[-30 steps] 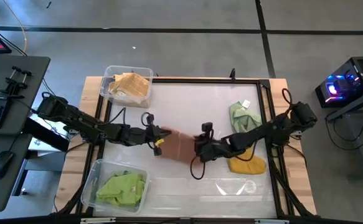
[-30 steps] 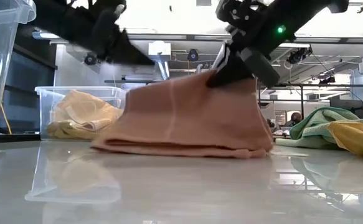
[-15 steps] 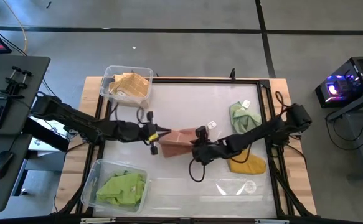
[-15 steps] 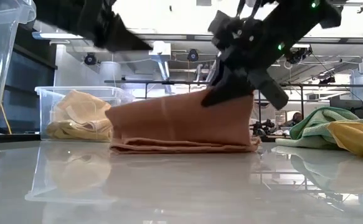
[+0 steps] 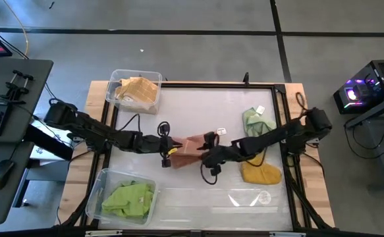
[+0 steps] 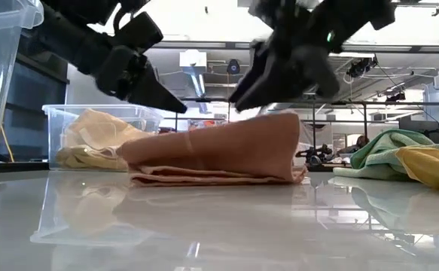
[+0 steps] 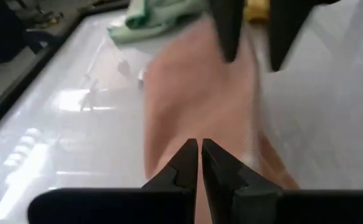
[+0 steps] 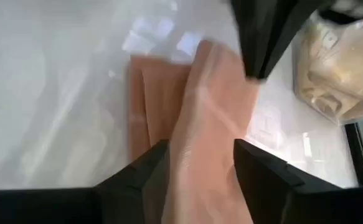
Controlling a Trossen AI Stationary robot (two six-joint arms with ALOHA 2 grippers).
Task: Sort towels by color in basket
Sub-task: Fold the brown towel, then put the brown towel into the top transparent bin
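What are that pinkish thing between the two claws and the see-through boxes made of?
The pink-brown towel looks like soft matte cloth: it slumps in folded layers and shows a seam. The bins, one holding tan towels and one holding green towels, seem to be clear, glossy plastic; their contents show through the walls.

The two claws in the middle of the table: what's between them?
The folded pink-brown towel lies between them in the high view. The left gripper is shut at one end; the right gripper straddles the other end with its fingers open.
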